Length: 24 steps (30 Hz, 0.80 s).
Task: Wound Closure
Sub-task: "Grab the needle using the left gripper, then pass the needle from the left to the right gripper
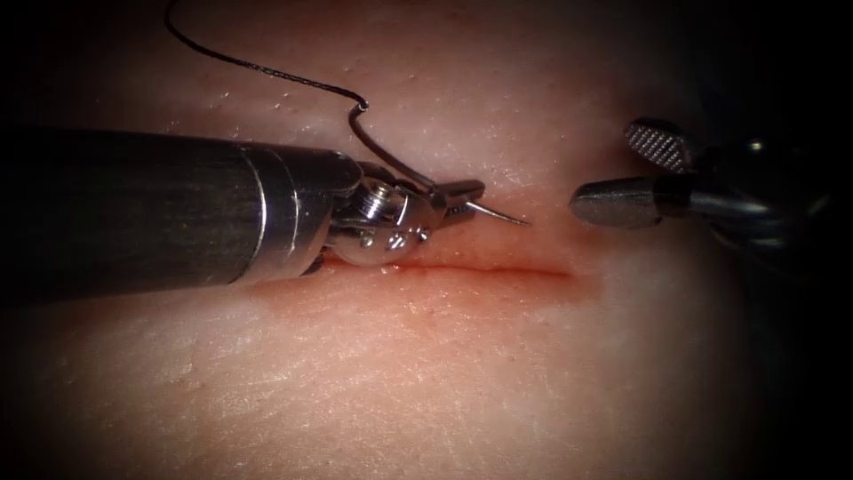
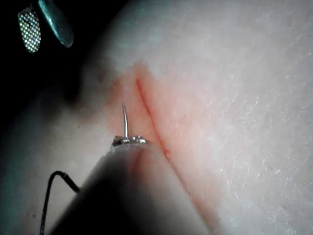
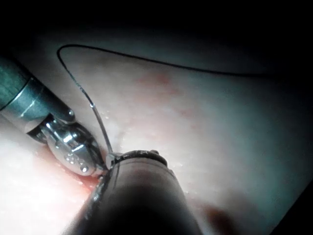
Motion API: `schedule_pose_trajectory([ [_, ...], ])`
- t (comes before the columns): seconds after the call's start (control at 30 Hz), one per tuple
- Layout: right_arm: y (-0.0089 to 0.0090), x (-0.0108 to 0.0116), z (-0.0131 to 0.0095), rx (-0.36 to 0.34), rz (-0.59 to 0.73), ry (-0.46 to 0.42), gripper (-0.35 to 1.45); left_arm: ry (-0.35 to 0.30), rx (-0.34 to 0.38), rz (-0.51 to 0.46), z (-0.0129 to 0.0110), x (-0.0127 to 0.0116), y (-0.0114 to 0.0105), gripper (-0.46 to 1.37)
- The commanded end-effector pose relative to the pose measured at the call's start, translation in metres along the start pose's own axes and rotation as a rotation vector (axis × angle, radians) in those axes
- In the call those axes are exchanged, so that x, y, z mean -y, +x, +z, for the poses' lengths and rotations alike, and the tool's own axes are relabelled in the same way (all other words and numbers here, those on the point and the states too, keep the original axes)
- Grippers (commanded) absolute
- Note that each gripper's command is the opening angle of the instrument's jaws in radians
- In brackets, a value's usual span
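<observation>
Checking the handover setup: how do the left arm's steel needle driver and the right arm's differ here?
The left tool has its jaws shut on the curved needle near its tip end; the right tool has open jaws, holding nothing. The left lies over the cut; the right hovers off the cut's right end. The needle is outside the tissue.

Pale pink tissue (image 1: pixel 444 373), red-edged cut (image 1: pixel 498 269), black thread (image 1: pixel 258 67) (crosshatched silver right tool (image 1: pixel 653 173))

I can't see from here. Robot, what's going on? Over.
Left tool shut on needle near its point, above the tissue. Right tool open, empty. Thread trails behind. Cut partly blocked.
</observation>
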Motion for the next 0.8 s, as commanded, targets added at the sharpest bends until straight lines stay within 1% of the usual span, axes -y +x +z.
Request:
schedule_pose_trajectory([
  [0.03,0.0001,-0.0001,0.0002,-0.001,0.01,0.002,1.08,-0.017,-0.027,0.007,-0.0003,0.0001,-0.0002,-0.35],
  [0.1,0.0003,-0.0003,0.0006,-0.007,0.011,0.031,1.1,-0.049,-0.092,0.007,-0.001,0.0002,0.0001,-0.35],
  [0.17,0.0005,-0.0005,0.0011,-0.021,0.03,0.084,1.1,-0.107,-0.201,0.008,-0.0018,0.0004,0.0006,-0.35],
  [0.2,0.0005,-0.0005,0.0012,-0.022,0.037,0.097,1.09,-0.12,-0.223,0.009,-0.0021,0.0004,0.0008,-0.35],
  [0.23,0.0006,-0.0006,0.0014,-0.032,0.027,0.126,1.11,-0.155,-0.277,0.019,-0.0026,0.0005,0.001,-0.35],
  [0.37,0.0007,-0.0008,0.0018,-0.044,0.039,0.199,1.11,-0.19,-0.36,0.024,-0.0035,0.0008,0.0016,-0.35],
  [0.4,0.0008,-0.0007,0.0019,-0.047,0.046,0.228,1.1,-0.201,-0.376,0.031,-0.0037,0.0009,0.0017,-0.35],
  [0.47,0.001,-0.0006,0.0022,-0.047,0.083,0.319,1.07,-0.221,-0.422,0.049,-0.0042,0.0012,0.0022,-0.35],
  [0.57,0.0011,-0.0004,0.0024,-0.044,0.099,0.395,1.08,-0.248,-0.478,0.069,-0.0048,0.0016,0.0027,-0.35],
  [0.6,0.0012,-0.0002,0.0026,-0.041,0.119,0.426,1.07,-0.256,-0.508,0.077,-0.005,0.0018,0.0029,-0.35],
  [0.63,0.0012,-0.0001,0.0026,-0.044,0.123,0.441,1.08,-0.26,-0.524,0.081,-0.0052,0.0018,0.003,-0.35],
  [0.67,0.0013,0.0,0.0028,-0.05,0.135,0.479,1.09,-0.269,-0.56,0.093,-0.0054,0.002,0.0034,-0.35],
  [0.73,0.0014,0.0001,0.0029,-0.056,0.142,0.514,1.07,-0.285,-0.602,0.102,-0.0057,0.002,0.0037,-0.35],
  [0.77,0.0015,0.0002,0.003,-0.057,0.15,0.535,1.04,-0.299,-0.626,0.108,-0.0058,0.002,0.0039,-0.35],
  [0.8,0.0016,0.0003,0.0032,-0.055,0.156,0.572,1.01,-0.331,-0.655,0.119,-0.0061,0.0019,0.0042,-0.35],
])
